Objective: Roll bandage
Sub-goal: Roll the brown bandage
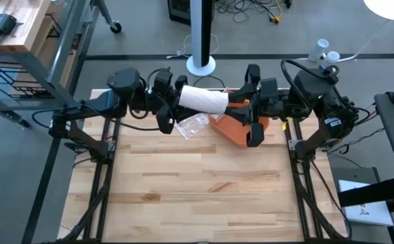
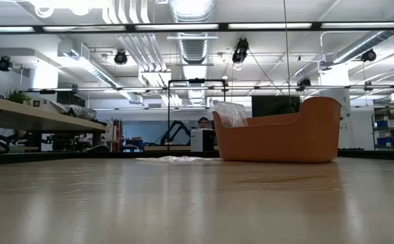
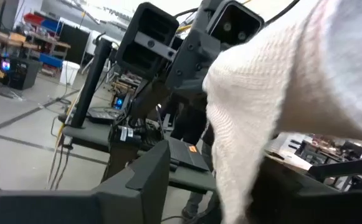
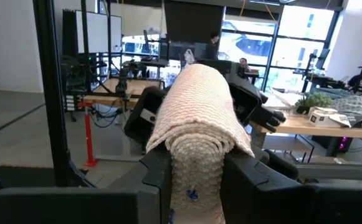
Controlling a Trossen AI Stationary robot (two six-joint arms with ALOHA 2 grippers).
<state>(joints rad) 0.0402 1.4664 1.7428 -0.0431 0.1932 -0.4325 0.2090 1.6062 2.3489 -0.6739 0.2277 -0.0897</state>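
- Bandage (image 1: 203,99) is a white knitted roll held up in the air over the far end of the table (image 1: 197,190), so it's not resting on the wood at all.
- Its long axis runs pretty much side to side in the high view, one end toward the left arm, the other toward the right arm, with the right end sitting slightly nearer the camera side of the table.
- It spans the gap between the 2 grippers, so each one has an end of the roll.
- Right gripper (image 4: 196,171) has its 2 fingers closed on the roll end. In the right wrist view you can see the spiral end face squeezed between them, with the rest of the roll stretching away from the camera.
- Left gripper (image 1: 171,102) is at the opposite end. The knit fills the right part of the left wrist view and partly hides one finger, so honestly can't tell how wide it stands or whether it's actually clamping.
- Orange bin (image 1: 236,129) sits on the table right below the right gripper, with a clear plastic wrapper (image 1: 193,125) lying just beside it, under the roll.
- From the low view you only get the bin (image 2: 278,139) with some crinkled plastic (image 2: 230,113) poking out of it.
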